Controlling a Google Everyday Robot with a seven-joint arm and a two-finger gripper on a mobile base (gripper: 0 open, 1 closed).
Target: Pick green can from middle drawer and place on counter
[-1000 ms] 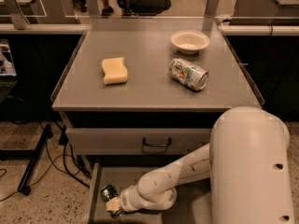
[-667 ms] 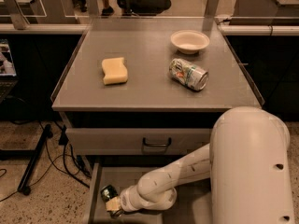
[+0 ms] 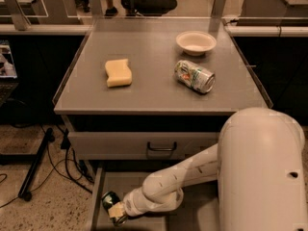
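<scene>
The green can [image 3: 109, 198] is dark green and sits at the left side of the open middle drawer [image 3: 100, 186], low in the camera view. My gripper [image 3: 115, 210] reaches down into the drawer from the white arm and is right at the can, with a pale pad against its lower side. The counter [image 3: 154, 76] is the grey tabletop above, well away from the gripper.
On the counter lie a yellow sponge [image 3: 118, 72], a white bowl [image 3: 196, 42] and a pale white-and-silver can on its side [image 3: 194, 76]. A closed drawer front with a black handle [image 3: 161, 147] is above the open drawer. Black cables and a stand foot [image 3: 33, 172] are on the floor at left.
</scene>
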